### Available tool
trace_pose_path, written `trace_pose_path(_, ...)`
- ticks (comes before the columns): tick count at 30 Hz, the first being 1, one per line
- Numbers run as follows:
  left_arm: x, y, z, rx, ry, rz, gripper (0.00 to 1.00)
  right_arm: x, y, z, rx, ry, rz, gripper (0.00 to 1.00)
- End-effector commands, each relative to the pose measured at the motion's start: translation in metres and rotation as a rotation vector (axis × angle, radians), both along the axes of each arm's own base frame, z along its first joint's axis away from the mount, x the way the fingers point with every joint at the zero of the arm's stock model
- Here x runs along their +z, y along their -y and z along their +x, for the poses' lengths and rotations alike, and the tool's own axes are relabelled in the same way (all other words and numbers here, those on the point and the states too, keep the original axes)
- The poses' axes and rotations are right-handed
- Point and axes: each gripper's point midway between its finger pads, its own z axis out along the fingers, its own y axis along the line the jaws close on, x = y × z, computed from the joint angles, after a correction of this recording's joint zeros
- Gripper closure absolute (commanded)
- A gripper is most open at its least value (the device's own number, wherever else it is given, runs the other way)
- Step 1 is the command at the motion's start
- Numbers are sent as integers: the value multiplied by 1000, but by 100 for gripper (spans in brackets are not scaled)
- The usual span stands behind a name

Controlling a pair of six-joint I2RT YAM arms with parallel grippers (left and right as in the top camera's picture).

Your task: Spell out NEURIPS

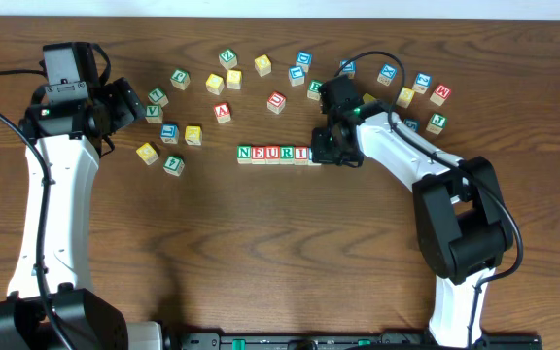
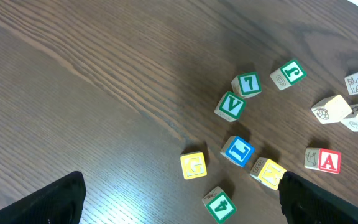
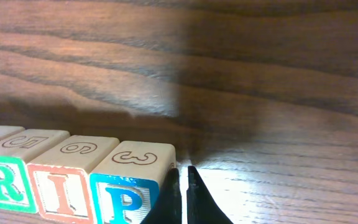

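Wooden letter cubes stand in a row on the table: N [image 1: 244, 154], E [image 1: 259, 154], U [image 1: 273, 154], R [image 1: 288, 154] and I [image 1: 302, 154]. A blue P cube [image 3: 129, 186] ends the row after R [image 3: 4, 186] and I [image 3: 61, 186]; from overhead the right arm mostly hides it. My right gripper [image 3: 182, 173] is shut and empty, its closed tips against the P cube's right side, at the row's right end [image 1: 331, 151]. My left gripper [image 2: 182, 202] is open and empty above the left cluster [image 1: 129, 107].
Loose cubes lie at the left: V [image 2: 230, 106], 7 [image 2: 247, 84], blue L [image 2: 237, 150], yellow G [image 2: 194, 165], green 4 [image 2: 219, 205] and red A [image 2: 323, 160]. More cubes, some yellow-faced [image 1: 215, 84], are scattered behind the row and at the right [image 1: 421, 83].
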Motion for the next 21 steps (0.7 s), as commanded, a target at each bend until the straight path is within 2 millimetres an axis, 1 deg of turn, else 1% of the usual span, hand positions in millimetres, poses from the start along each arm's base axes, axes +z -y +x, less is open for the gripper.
trace_pose_path(1, 2, -3, 2, 5, 3, 6, 2, 0, -1, 1, 7, 7, -9, 98)
trace_pose_path(4, 2, -3, 2, 5, 3, 6, 2, 6, 7, 4, 29, 9, -21, 89)
trace_pose_path(7, 2, -3, 2, 5, 3, 6, 2, 24, 18, 11, 31, 17, -27, 85)
trace_pose_path(9, 2, -3, 2, 5, 3, 6, 2, 41, 26, 20, 28, 33, -26, 83)
trace_pose_path(11, 2, -3, 2, 5, 3, 6, 2, 62, 34, 30, 32, 61, -26, 78)
trace_pose_path(13, 2, -3, 2, 5, 3, 6, 2, 82, 45, 42, 21, 85, -25, 73)
trace_pose_path(14, 2, -3, 2, 5, 3, 6, 2, 96, 53, 50, 16, 106, -25, 72)
trace_pose_path(15, 2, -3, 2, 5, 3, 6, 2, 102, 58, 55, 11, 121, -25, 71)
trace_pose_path(18, 2, -3, 2, 5, 3, 6, 2, 115, 75, 70, -20, 165, -21, 69)
trace_pose_path(21, 2, -3, 2, 5, 3, 6, 2, 118, 94, 84, -65, 205, -36, 66)
